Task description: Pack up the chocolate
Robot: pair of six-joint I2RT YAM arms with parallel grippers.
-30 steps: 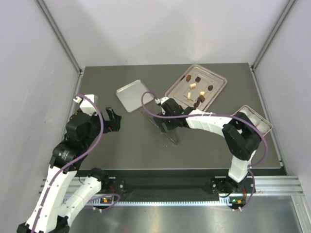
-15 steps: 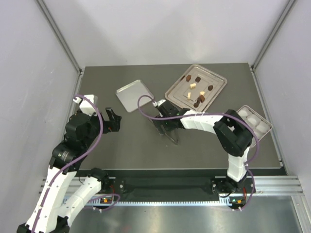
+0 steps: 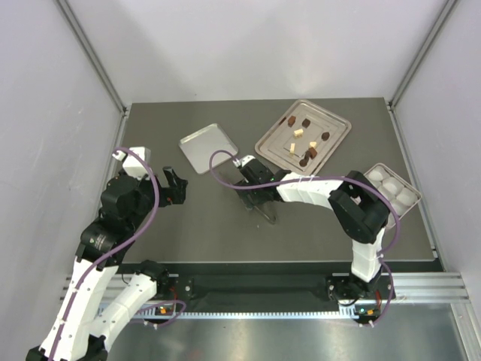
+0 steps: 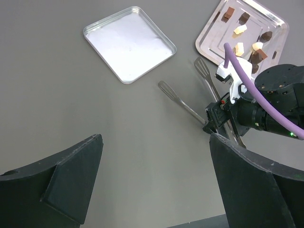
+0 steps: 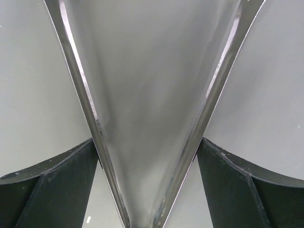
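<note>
Since the frame a second back, the right arm has swung its elbow inward off the 3 o'clock edge of the worktop (image 3: 195, 218), so the small tray with pale round hollows (image 3: 392, 188) shows nearly whole where the elbow covered part of it. The right pincer (image 3: 257, 197) has drifted a little toward 9 o'clock, and the metal tongs (image 4: 184, 105) have gone with it. Left arm: no change seen.

Right pincer: fingers part-way apart, one against the outer edge of each tong arm near the hinge end. Tongs spread in a V, tips toward 11 o'clock in the left wrist view, nothing between the tips.

Left pincer (image 4: 156, 152): fingers wide apart, nothing between them, above bare worktop at 9 o'clock.

The chocolate (image 3: 299, 133): about eight tiny pieces scattered, some touching, on the large silver tray (image 3: 340, 128) at 1 o'clock. Five or so dark brown, three tan to cream. Blocky shapes; finer detail too small to tell. All lie well apart from the tongs.

A smaller silver tray (image 3: 208, 147) lies at 11 o'clock, just beyond the tong tips.
</note>
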